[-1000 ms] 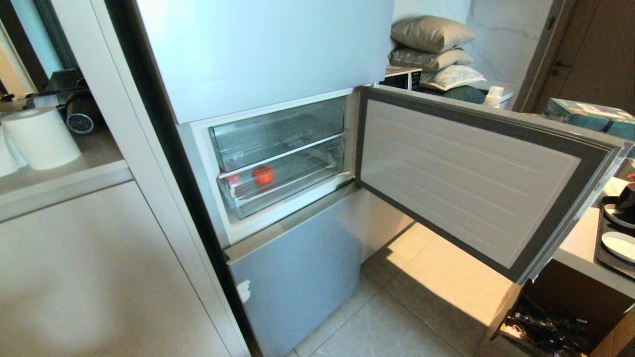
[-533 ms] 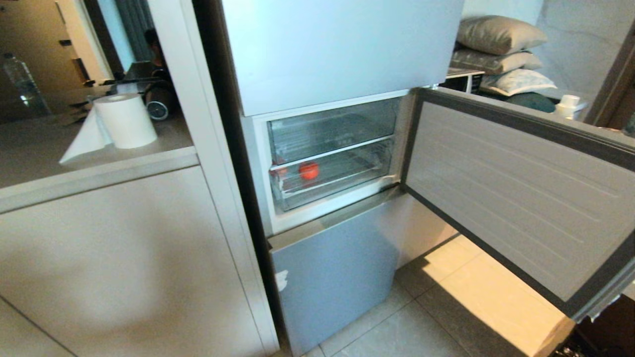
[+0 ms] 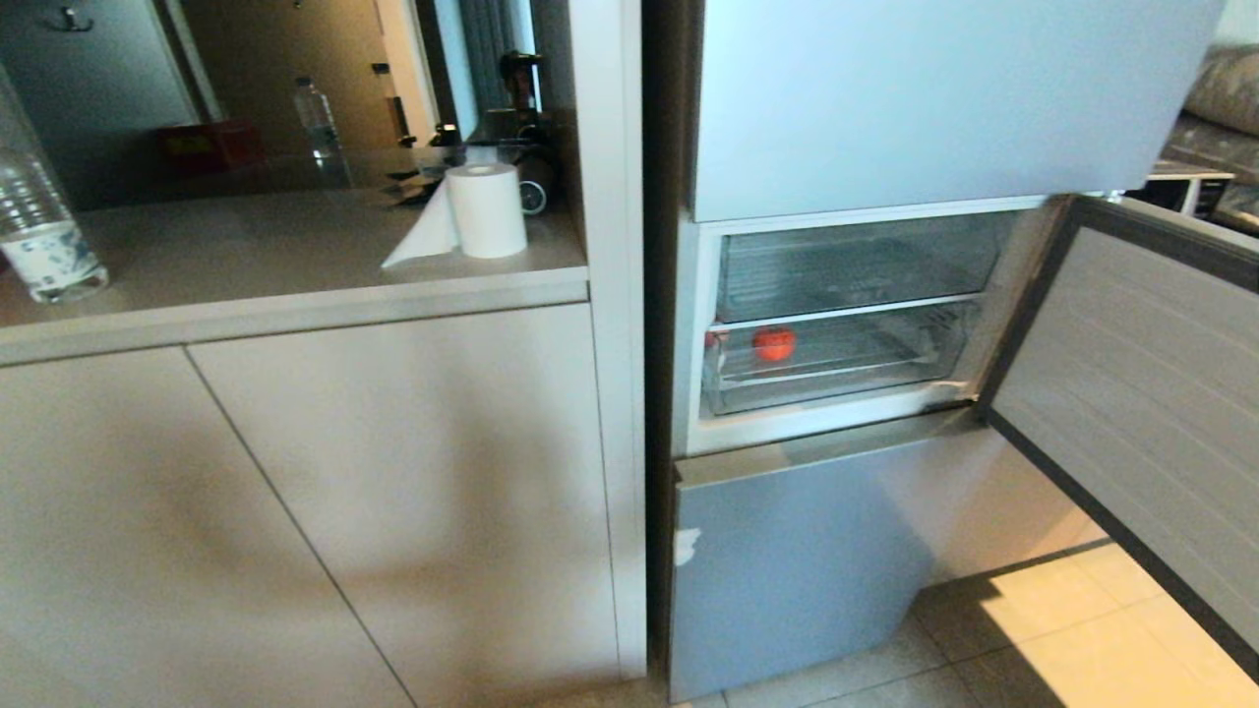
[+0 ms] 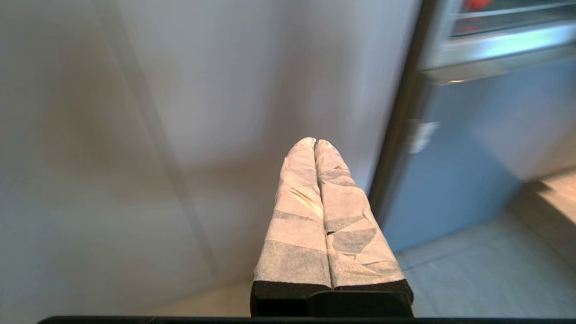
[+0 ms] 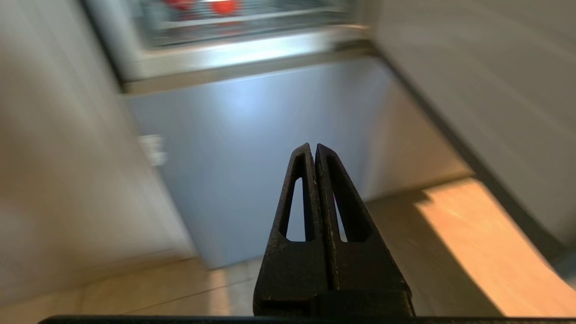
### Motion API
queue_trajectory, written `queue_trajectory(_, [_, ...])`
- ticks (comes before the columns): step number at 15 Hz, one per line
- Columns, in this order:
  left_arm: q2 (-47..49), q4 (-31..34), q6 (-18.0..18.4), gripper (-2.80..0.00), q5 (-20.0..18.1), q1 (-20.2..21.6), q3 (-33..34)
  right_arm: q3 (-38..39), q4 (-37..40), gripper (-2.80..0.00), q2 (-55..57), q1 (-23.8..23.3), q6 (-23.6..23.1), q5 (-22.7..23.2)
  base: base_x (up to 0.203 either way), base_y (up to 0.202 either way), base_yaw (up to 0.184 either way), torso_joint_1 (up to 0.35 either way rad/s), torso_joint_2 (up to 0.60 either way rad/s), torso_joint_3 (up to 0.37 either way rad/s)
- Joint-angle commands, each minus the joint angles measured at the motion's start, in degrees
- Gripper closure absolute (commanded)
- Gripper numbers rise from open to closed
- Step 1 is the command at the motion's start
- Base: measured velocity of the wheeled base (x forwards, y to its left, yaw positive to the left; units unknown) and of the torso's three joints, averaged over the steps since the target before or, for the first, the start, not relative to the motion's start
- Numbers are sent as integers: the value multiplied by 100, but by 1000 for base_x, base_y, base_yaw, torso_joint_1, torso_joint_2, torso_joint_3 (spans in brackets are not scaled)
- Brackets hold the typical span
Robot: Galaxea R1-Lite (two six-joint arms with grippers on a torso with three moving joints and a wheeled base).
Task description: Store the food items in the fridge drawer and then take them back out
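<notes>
A round red fruit [image 3: 774, 343] lies in the clear fridge drawer [image 3: 836, 379], the lower of two clear bins in the pale blue-grey fridge's open middle section. Blurred, the red fruit [image 5: 224, 6] shows at the edge of the right wrist view, and a red bit [image 4: 476, 4] at the edge of the left wrist view. Neither arm appears in the head view. My left gripper [image 4: 314, 143], wrapped in white tape, is shut and empty, low before the cabinet front. My right gripper [image 5: 313, 147], bare black, is shut and empty, facing the fridge's bottom door [image 5: 252, 148].
The middle door [image 3: 1141, 393] stands swung open to the right over the tiled floor [image 3: 1062, 629]. Left of the fridge is a beige cabinet [image 3: 295, 492] whose counter carries a paper roll [image 3: 484, 209] and a water bottle [image 3: 37, 231].
The whole head view has swung leftward: fridge and open door now sit further right in the picture, more counter and cabinet show. The fruit stays in the drawer.
</notes>
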Motion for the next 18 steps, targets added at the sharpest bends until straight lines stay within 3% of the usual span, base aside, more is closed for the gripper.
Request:
queue_trajectory(1, [1,-1,0,0,1,2,-2,0,0,0,5,1,2,8,2,-9,175,5,-2,6])
queue_trajectory(6, [1,-1,0,0,1,2,-2,-15,0,0,5,1,-155,26,0,-3,74,0,2,1])
queue_trajectory(9, [1,-1,0,0,1,2,-2,-610,124,0,467,2,-233,141,0,0,0,0,0,0])
queue_trajectory(13, [1,-1,0,0,1,2,-2,-1700,-86,0,3184,17,150,699,0,0,0,0,0,0])
queue_trajectory(18, [1,-1,0,0,1,2,-2,-2339,-2207,0,7417,266,382,1158,0,0,0,0,0,0])
